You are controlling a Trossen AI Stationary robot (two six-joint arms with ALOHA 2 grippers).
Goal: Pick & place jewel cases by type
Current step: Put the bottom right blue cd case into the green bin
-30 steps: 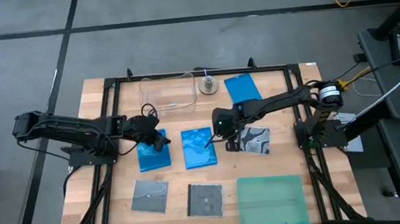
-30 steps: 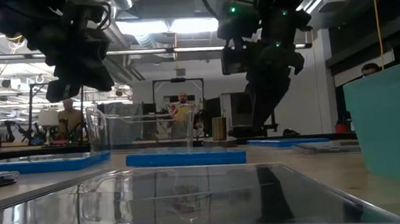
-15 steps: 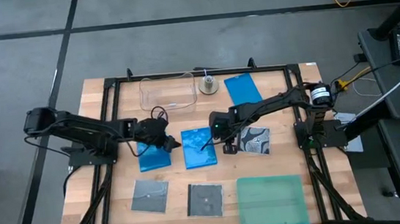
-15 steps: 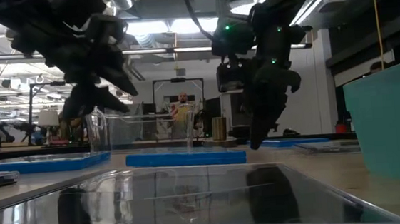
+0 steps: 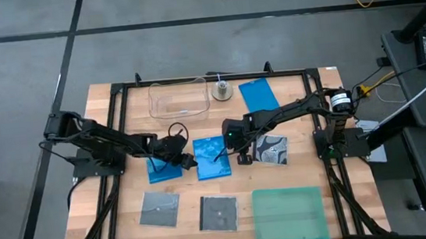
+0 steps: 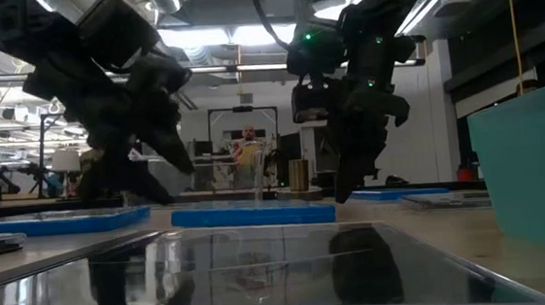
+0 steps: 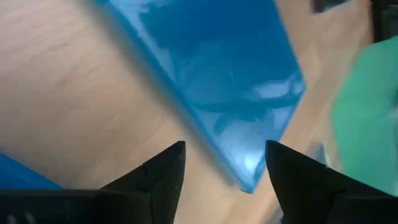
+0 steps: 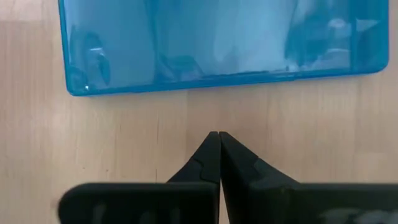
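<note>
Three bright blue jewel cases lie flat: one at the table's middle (image 5: 211,157), one to its left (image 5: 161,169), one farther back (image 5: 258,94). Three grey-black cases rest flat near the front (image 5: 160,209), (image 5: 219,212) and to the right (image 5: 272,150). My left gripper (image 5: 188,159) is open and low between the left and middle blue cases; in its wrist view (image 7: 225,155) a corner of the middle case (image 7: 211,74) lies between the fingertips, and I cannot tell whether they touch it. My right gripper (image 8: 219,140) is shut, just right of the middle case (image 8: 217,43), with bare wood between.
A clear tub (image 5: 179,98) and a small metal object (image 5: 222,91) stand at the far side. A teal-green tray (image 5: 289,214) sits at the near right corner. A black frame (image 5: 116,93) rims the table. People show in the room beyond (image 6: 246,145).
My left gripper has moved from above the left blue case toward the table's right and down, ending low at the middle case's left edge. My right gripper has dropped a little beside the middle case's right edge, then kept still. The cases have not moved.
</note>
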